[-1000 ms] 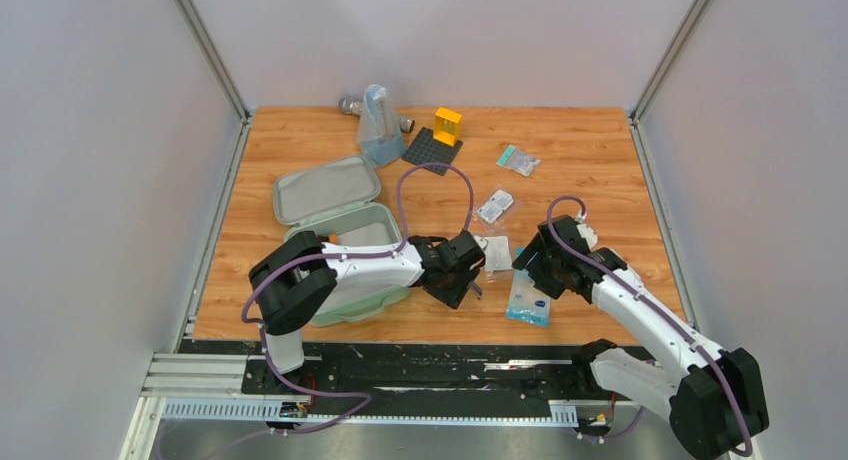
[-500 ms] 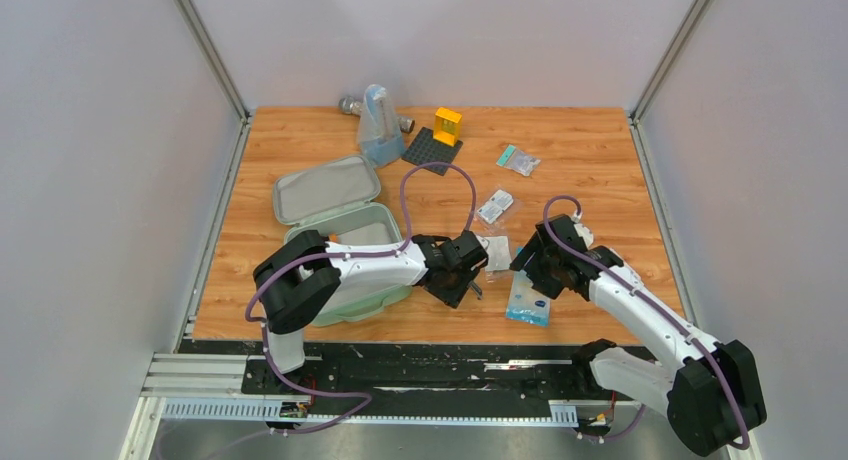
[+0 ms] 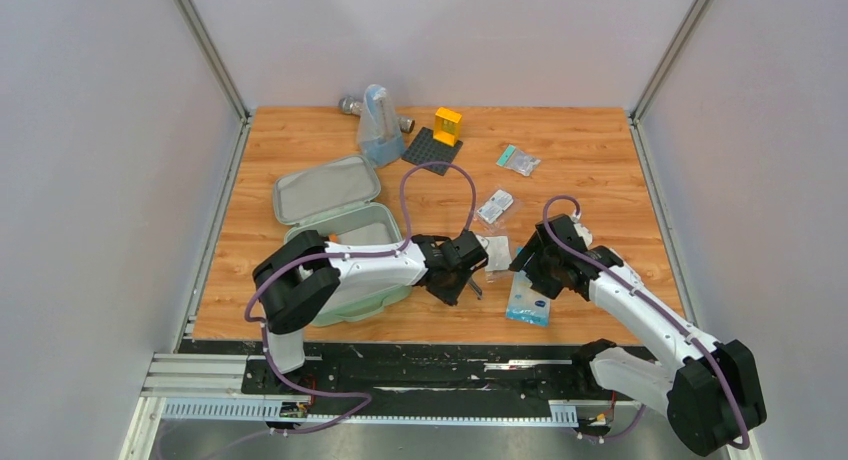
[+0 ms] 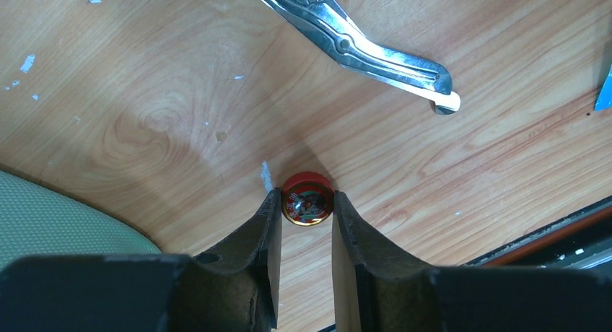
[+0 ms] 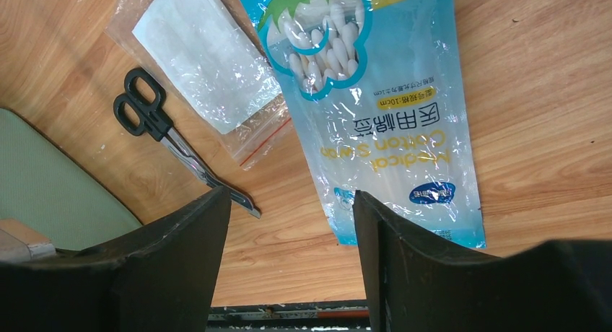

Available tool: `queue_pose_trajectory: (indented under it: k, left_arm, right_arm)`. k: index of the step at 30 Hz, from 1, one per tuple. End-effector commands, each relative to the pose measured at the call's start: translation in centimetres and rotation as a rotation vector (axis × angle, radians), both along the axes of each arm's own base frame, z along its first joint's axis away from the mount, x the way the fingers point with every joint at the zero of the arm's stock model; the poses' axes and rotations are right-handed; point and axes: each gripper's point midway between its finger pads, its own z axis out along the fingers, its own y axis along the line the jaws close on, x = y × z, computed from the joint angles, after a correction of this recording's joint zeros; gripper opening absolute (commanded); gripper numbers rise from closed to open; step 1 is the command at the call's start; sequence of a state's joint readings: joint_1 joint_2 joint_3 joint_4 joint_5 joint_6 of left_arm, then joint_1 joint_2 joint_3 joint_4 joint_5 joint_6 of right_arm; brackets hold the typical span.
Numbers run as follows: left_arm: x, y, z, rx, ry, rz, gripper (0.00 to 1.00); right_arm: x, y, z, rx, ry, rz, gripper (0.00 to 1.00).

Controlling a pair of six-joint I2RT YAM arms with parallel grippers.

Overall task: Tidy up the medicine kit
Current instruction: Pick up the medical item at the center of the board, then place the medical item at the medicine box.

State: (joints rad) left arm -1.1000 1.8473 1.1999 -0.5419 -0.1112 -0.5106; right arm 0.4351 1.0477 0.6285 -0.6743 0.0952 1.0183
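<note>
On the front-left part of the table (image 3: pixel 580 140), the medicine kit (image 3: pixel 340 185) is lying open: pale mint-green plastic w/ rounded corners. Its tray (image 3: pixel 368 226) is sitting partly under the left arm (image 3: pixel 365 267), and the matching lid (image 3: pixel 315 195) is lying flat directly behind, touching it. Just right of the tray, the left gripper (image 4: pixel 307 202) is pinching a small red cap (image 4: pixel 307 198) resting on the wood. Scissors (image 5: pixel 155 123) are lying nearby. Further right, the right gripper (image 5: pixel 292 206) is hovering w/ jaws wide apart, holding nothing, above a cotton swab packet (image 5: pixel 382 108).
</note>
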Motion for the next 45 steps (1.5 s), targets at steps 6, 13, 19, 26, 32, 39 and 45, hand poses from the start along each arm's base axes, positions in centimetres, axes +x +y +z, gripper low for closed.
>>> queue_pose_trajectory:
  k: [6, 13, 19, 26, 32, 39, 45]
  left_arm:
    - [2.0, -0.8, 10.5, -0.201, -0.195, 0.042, 0.17]
    - [3.6, 5.4, 16.8, -0.228, -0.368, 0.213, 0.14]
    - [3.7, 13.1, 16.4, -0.212, -0.355, 0.430, 0.14]
    - [1.3, 20.0, 14.5, -0.192, -0.296, 0.657, 0.14]
    - [-1.1, 22.9, 11.0, -0.110, -0.213, 0.786, 0.14]
    - [-1.4, 24.3, 9.2, -0.072, -0.163, 0.889, 0.13]
    - [-0.3, 24.0, 7.7, -0.084, -0.126, 0.933, 0.11]
  right_arm:
    - [1.4, 0.5, 1.8, 0.021, -0.073, 0.018, 0.64]
    - [2.0, 1.1, 2.6, 0.033, -0.088, 0.041, 0.64]
    - [2.2, 1.6, 2.8, 0.047, -0.079, 0.059, 0.64]
    - [1.9, 1.5, 2.3, 0.044, -0.068, 0.061, 0.63]
    - [1.9, 1.6, 2.1, 0.047, -0.065, 0.068, 0.63]
    - [1.9, 1.9, 2.1, 0.055, -0.063, 0.081, 0.63]
    - [2.0, 2.1, 2.2, 0.063, -0.065, 0.088, 0.63]
